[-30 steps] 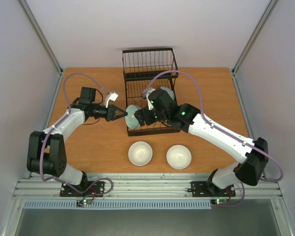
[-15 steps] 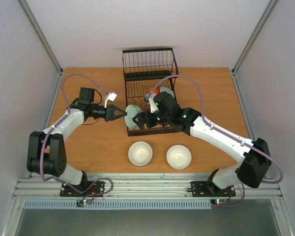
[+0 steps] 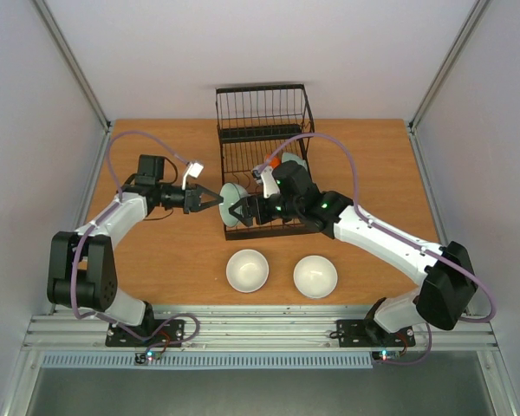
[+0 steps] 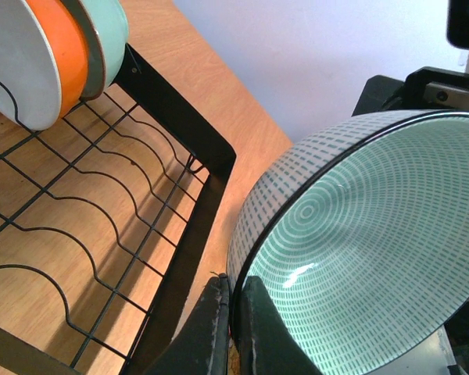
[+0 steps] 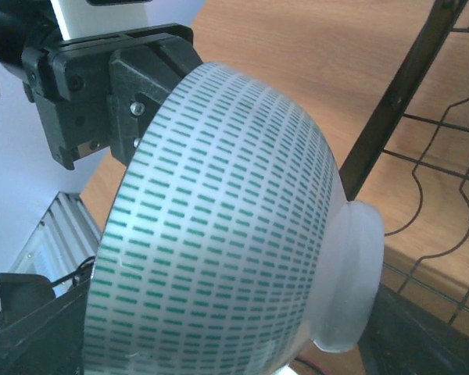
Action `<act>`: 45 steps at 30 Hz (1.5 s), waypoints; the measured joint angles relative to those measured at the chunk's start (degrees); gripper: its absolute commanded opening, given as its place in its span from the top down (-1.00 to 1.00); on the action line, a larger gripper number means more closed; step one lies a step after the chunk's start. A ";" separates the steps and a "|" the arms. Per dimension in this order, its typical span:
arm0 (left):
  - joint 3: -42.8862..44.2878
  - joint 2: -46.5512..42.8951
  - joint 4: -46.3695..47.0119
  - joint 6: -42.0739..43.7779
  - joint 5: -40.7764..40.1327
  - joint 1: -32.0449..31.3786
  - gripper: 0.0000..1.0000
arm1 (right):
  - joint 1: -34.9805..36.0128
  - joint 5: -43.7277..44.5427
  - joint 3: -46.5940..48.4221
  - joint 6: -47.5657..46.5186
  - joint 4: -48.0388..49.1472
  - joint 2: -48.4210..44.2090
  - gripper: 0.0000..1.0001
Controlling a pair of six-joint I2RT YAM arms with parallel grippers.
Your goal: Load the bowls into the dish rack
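Item in hand: round ceramic patterned bowl (image 5: 219, 226), white outside with rows of green dashes, pale green rings inside, dark rim, plain white foot.
Position: off the wooden table (image 3: 156, 260), tipped on edge. Its mouth faces the left arm and its foot the right arm. It is just beside the near-left edge of the black wire dish rack (image 4: 184, 117), not yet in a slot.
Left gripper (image 4: 233, 308): pressed together on the bowl's rim, one finger inside and one outside. A thin pinch at a single spot.
Right gripper (image 3: 241, 211): fingers spread wide, one on the rim side and one on the foot side of the bowl. Whether either touches it cannot be told.
Already racked: orange bowl (image 4: 62, 47) with a white inside and a plain mint-green bowl (image 4: 109, 31), on edge, side by side on the slotted tray.
Waiting: two white bowls (image 3: 247, 270) (image 3: 315, 276), mouth up on the table between the rack and the arm bases.
Step (judged): handover of the patterned bowl from left arm to right.
Handling (judged): rigid; the glaze is probably slippery; likely hefty for its size. It would chip or break if dropped or knocked against the wire.
Where to hold (judged): a rim pinch can let the bowl swing. A deeper bite over the rim, with the wall between the fingers, should be firmer than squeezing the rounded outside.
Risk (judged): the bowl drops if the left gripper lets go before the right has closed firmly.
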 measured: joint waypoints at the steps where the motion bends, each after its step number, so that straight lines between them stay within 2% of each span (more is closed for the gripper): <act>1: -0.09 0.00 0.13 -0.15 0.13 0.04 0.99 | -0.07 -0.48 -0.09 0.55 0.39 0.04 -0.46; 4: -0.37 0.00 0.63 -0.59 0.90 0.22 0.99 | -0.35 -1.53 -0.42 2.21 1.20 0.26 -0.03; 8: -0.44 0.00 1.36 -1.27 0.94 0.46 0.99 | -0.85 -2.49 -0.76 3.17 2.45 0.55 0.79; 10: -0.44 0.00 1.42 -1.40 0.94 0.50 0.99 | -0.92 -2.56 -0.85 3.28 2.71 0.55 0.94; 14: -0.44 0.00 1.75 -1.64 0.90 0.55 0.98 | -1.07 -2.64 -0.87 3.21 2.91 0.55 0.98; 16: -0.44 -0.04 1.84 -1.81 0.46 0.55 0.70 | -1.07 -2.32 -0.87 3.10 2.78 0.55 0.98; 19: -0.63 -0.61 2.60 -2.54 -1.09 0.39 0.09 | -1.07 -0.35 -0.20 1.62 0.81 0.70 0.98; 21: -1.05 -1.62 3.43 -3.37 -2.82 0.42 -0.12 | -1.05 1.99 1.60 0.24 -2.27 1.53 0.98; 23: -1.73 -3.06 4.22 -4.20 -5.03 0.42 -0.23 | -1.07 4.76 3.89 -1.05 -4.79 2.80 0.98; 26: -2.73 -5.99 5.42 -4.81 -9.92 0.46 -0.29 | -1.07 9.42 8.41 -3.28 -8.48 5.33 0.98; 34: -4.46 -11.93 7.78 -5.31 -21.24 0.50 -0.31 | -1.07 21.88 22.62 -8.76 -16.46 16.02 0.98; 45: -4.50 -11.56 8.15 -5.29 -23.61 0.61 -0.31 | -0.46 39.50 38.29 -15.21 -25.33 34.82 0.98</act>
